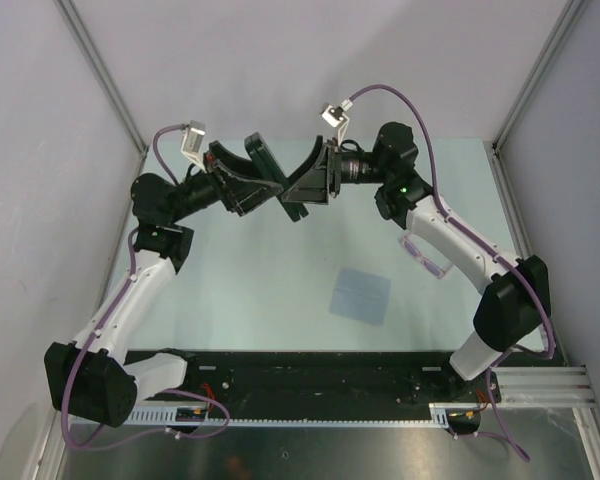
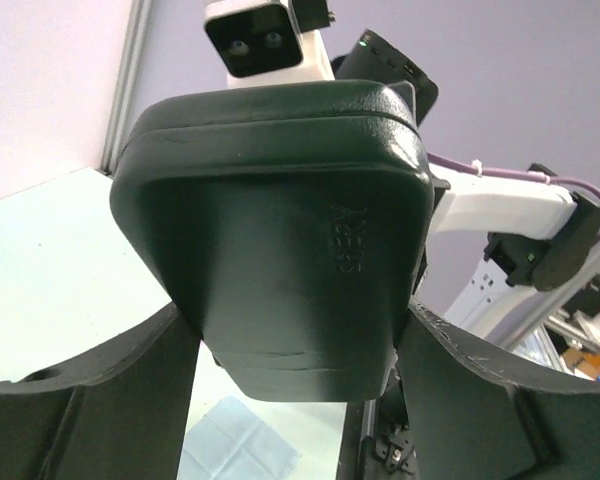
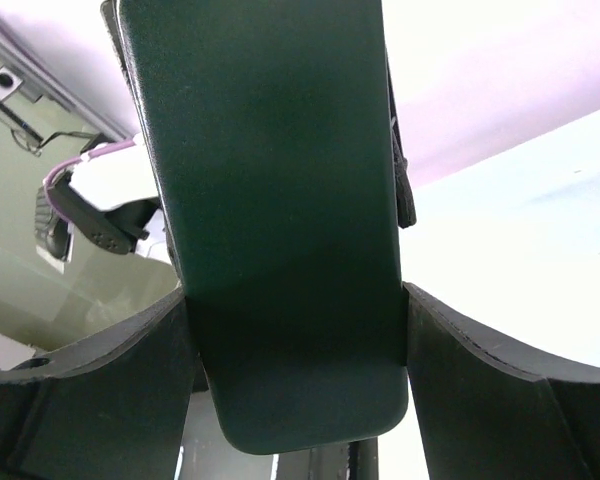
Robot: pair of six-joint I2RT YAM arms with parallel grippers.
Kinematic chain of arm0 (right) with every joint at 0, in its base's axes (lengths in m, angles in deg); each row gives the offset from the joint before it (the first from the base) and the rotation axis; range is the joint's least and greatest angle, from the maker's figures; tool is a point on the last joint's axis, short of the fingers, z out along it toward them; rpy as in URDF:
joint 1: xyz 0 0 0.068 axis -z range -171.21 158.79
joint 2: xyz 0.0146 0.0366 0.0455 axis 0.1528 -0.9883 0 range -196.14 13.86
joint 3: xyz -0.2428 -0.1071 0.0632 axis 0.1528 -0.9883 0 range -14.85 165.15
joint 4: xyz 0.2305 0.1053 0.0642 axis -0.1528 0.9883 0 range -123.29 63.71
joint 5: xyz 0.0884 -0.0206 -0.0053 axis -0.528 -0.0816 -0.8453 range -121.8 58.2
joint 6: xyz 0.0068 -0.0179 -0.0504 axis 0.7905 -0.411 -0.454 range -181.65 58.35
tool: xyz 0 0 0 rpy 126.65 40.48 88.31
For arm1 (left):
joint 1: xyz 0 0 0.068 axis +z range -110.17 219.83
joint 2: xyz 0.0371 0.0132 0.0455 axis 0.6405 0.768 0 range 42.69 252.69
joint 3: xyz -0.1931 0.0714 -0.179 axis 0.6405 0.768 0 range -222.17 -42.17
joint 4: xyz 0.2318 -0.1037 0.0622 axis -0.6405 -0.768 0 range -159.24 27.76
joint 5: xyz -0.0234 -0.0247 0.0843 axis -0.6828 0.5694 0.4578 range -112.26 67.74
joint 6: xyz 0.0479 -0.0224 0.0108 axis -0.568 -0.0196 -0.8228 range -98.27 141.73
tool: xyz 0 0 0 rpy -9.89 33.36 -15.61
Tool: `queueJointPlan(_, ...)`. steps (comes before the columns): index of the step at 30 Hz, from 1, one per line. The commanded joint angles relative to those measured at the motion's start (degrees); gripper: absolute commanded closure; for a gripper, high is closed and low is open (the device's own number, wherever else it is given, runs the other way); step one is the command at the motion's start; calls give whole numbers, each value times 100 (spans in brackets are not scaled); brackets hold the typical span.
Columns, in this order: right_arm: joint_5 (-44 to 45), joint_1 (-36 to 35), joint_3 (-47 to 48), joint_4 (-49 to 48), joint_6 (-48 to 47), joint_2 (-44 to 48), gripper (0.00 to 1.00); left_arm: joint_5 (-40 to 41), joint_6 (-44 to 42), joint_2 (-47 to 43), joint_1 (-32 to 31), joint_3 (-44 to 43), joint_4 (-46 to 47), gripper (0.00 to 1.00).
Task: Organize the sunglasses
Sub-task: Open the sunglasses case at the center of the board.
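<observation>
Soft, even overhead light fills the top view and shadows are faint; the translucent sunglasses [image 1: 420, 253] barely show at right. The black case [image 2: 280, 250] looms dark in both wrist views, and the right one's upper right is overexposed.

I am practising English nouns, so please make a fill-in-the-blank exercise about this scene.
1. The left gripper and the right gripper hold the black oblong case up in the ___.
2. The square cloth lying flat on the pale table is light ___.
3. The thin pink-purple sunglasses lie on the table beside the ___ arm.
Missing words: air; blue; right.
</observation>
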Motion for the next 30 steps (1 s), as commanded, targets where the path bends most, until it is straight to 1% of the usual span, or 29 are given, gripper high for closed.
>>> queueJointPlan(1,-693,52,96,-662,147,549,60,-691,-251,-52,11,-265,147,63)
queueJointPlan(6,-1019,61,88,-1188,471,594,59,-1219,-304,-52,11,-459,155,67)
queueJointPlan(11,-1168,69,96,-1831,1016,541,60,-1457,-322,-78,11,-538,155,67)
queueJointPlan(12,-1203,69,88,-1971,1260,515,60,-1500,-330,-87,11,-539,155,67)
queueJointPlan(14,-1300,78,88,-2489,1586,444,61,-1571,-357,-96,11,-565,155,67)
queueJointPlan(15,-1353,78,70,-2743,1771,427,64,-1615,-366,-104,11,-582,155,67)
queueJointPlan(16,-1432,78,53,-3329,2269,348,66,-1641,-366,-105,11,-591,164,67)
queueJointPlan(18,-1485,78,44,-3973,2789,251,69,-1720,-392,-105,11,-618,173,67)
queueJointPlan(19,-1494,87,61,-4568,3332,190,70,-1721,-401,-113,11,-626,173,67)
queueJointPlan(21,-1494,96,87,-4915,3687,49,72,-1694,-410,-113,11,-627,182,67)
queueJointPlan(22,-1511,96,96,-4995,3767,14,73,-1668,-410,-113,11,-627,182,67)
queueJointPlan(25,-1529,122,88,-4804,3715,-22,76,-1633,-419,-105,29,-618,191,66)
queueJointPlan(30,-1511,236,88,-4539,3540,22,78,-1694,-418,-34,55,-600,191,66)
